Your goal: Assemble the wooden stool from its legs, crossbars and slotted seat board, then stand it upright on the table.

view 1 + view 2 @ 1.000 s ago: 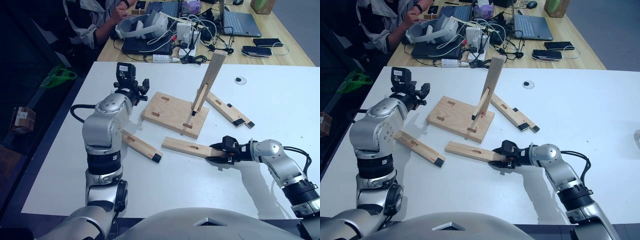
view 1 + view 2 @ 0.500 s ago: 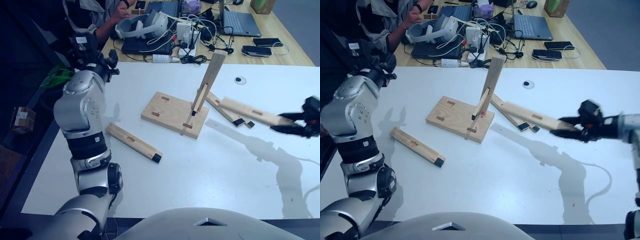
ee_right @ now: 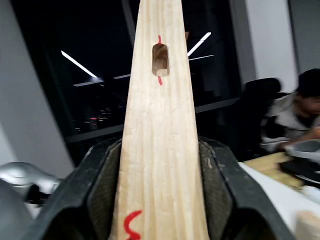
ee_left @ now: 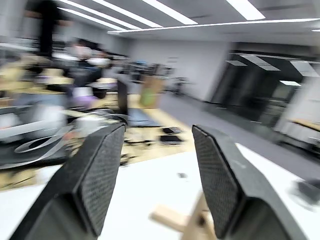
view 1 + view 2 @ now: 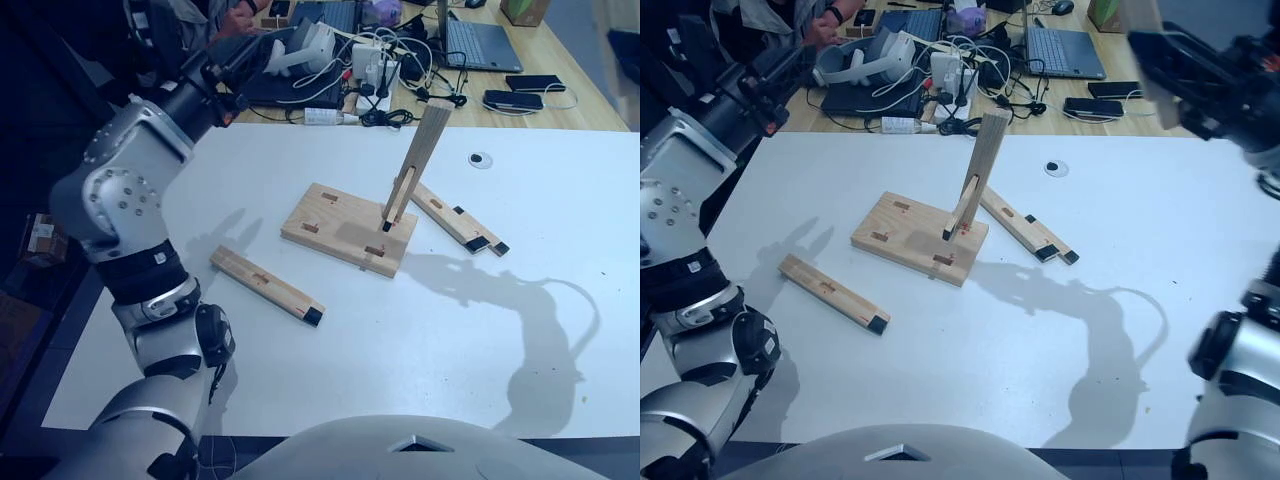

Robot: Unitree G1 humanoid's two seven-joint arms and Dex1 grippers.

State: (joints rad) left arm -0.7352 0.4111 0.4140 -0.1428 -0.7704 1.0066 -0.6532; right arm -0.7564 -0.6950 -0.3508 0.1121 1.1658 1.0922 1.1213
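The slotted seat board (image 5: 343,229) lies flat mid-table. One wooden leg (image 5: 417,160) stands upright in its right-hand slot. A loose leg (image 5: 268,285) lies in front of the board's left corner, and two more pieces (image 5: 460,219) lie side by side behind the board on the right. My right gripper (image 5: 1200,75) is raised high over the table's far right, shut on another leg (image 3: 160,125) with a slot near its far end. My left gripper (image 4: 157,165) is held up above the table's far-left corner, open and empty, its fingers (image 4: 95,185) about halfway apart.
A wooden desk (image 5: 570,105) behind the table carries laptops, a headset (image 5: 290,50), phones and tangled cables. A small round black object (image 5: 481,160) lies on the white table (image 5: 420,350) at the far right. The table's near half is bare.
My right gripper lifted the leg off the table in front of the board and swung it right and high. My left arm rose from beside the board toward the far-left corner.
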